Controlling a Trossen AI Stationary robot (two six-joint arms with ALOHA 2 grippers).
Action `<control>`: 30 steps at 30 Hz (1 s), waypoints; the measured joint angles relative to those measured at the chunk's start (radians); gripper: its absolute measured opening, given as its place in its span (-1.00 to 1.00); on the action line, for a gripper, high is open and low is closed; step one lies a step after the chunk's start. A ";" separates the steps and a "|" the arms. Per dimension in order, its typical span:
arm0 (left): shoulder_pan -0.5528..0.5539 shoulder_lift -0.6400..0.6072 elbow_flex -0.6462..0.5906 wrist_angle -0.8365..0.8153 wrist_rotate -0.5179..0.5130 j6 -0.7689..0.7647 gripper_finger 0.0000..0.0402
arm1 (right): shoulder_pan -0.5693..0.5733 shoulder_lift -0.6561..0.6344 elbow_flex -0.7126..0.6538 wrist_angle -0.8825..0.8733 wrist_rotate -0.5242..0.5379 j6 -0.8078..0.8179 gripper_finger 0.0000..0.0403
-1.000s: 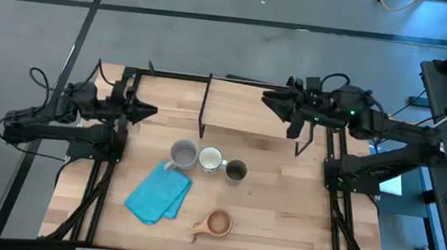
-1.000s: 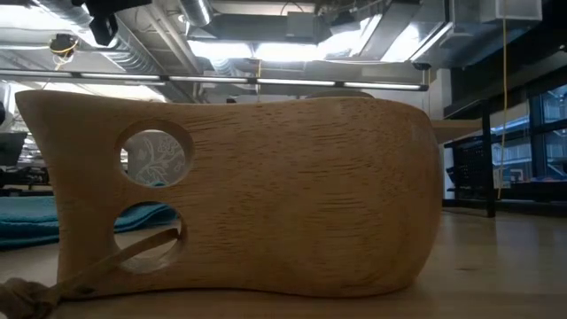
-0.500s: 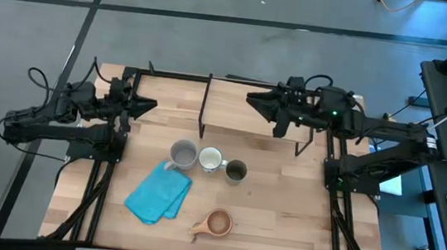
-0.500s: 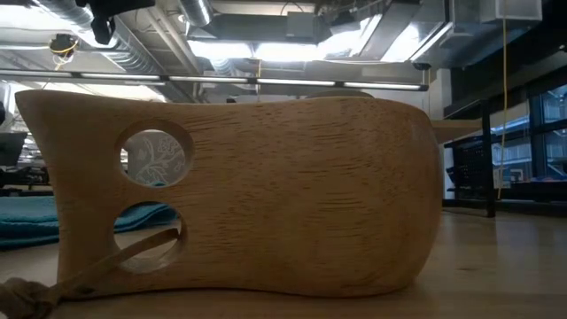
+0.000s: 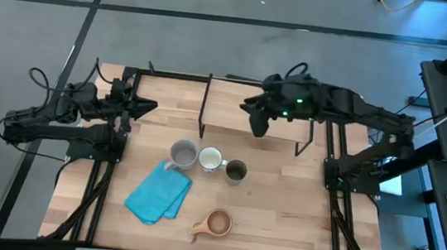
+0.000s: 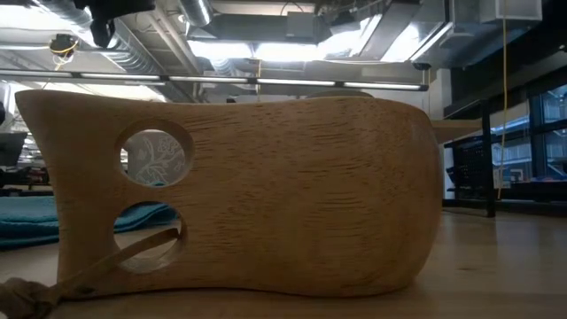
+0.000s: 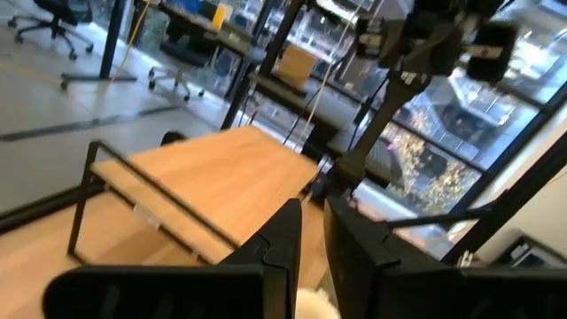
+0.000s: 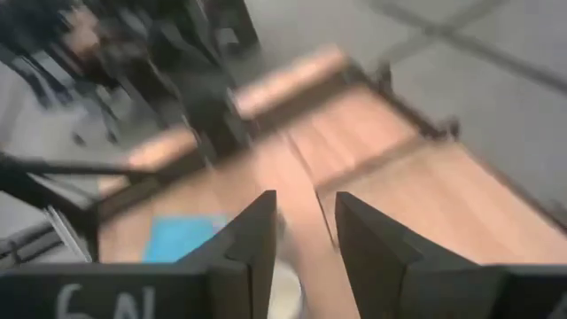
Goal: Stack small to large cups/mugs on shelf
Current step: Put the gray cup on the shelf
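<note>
Shelf (image 5: 246,111): bare, at the table's far edge. Grey mug (image 5: 183,153), white mug (image 5: 210,159), tumbler (image 5: 236,171): rowed mid-table. Wooden cup (image 5: 216,222): near edge. Right gripper (image 5: 255,122): over shelf, slightly spread, empty (approach step; next, descend to a mug). Left gripper (image 5: 147,109): parked, narrowly parted.

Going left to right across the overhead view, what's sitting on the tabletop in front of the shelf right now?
blue cloth → grey mug → white mug → wooden cup → olive-green tumbler. None are on the shelf yet.
</note>
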 joint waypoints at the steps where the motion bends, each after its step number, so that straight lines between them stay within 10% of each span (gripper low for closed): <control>1: 0.000 0.000 0.000 -0.017 0.000 0.000 -0.77 | -0.001 0.027 0.034 -0.067 0.000 0.021 -0.41; 13: 0.000 0.041 -0.001 -0.202 0.000 0.013 -0.77 | 0.056 0.210 0.134 -0.567 -0.018 0.237 -0.41; 30: 0.000 0.040 -0.001 -0.201 0.015 0.209 -0.77 | 0.237 0.367 0.134 -0.553 -0.054 0.686 -0.41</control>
